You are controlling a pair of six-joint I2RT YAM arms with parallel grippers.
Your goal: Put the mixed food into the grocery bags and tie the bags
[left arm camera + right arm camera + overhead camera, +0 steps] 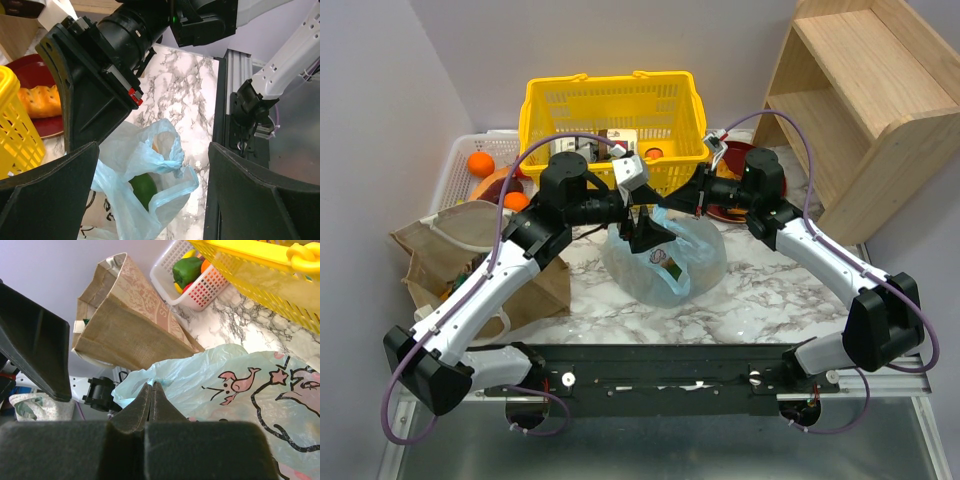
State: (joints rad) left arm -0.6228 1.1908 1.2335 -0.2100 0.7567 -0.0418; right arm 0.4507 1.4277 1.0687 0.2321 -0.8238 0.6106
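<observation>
We're on the tying step with the light-blue bag (pixel 665 265), which sits mid-counter (pixel 770 290) between the two arms, just in front of the yellow basket (pixel 610 110). The right gripper (pixel 151 386) has its fingers pressed flat together, and from its wrist view the tips look nipped onto a raised fold of the bag's film. The left gripper (pixel 152 149) hangs over the bag mouth, fingers spread wide with nothing between them. Below it, one handle (pixel 172 162) is twisted into a thin rope and the other lies as a loose loop.

To do this well, we think the left gripper should drop onto that twisted handle near its root and clamp fully. Then it should draw away from the right, so the film tightens without tearing.

The plastic is thin, translucent and crinkly, probably slippery, so a shallow pinch could slide off. A smooth, round green fruit (pixel 142 187) shows through it and likely weighs the bag down. Off to the left, the tan bag (pixel 450 250) looks stiffer, matte and creased.
</observation>
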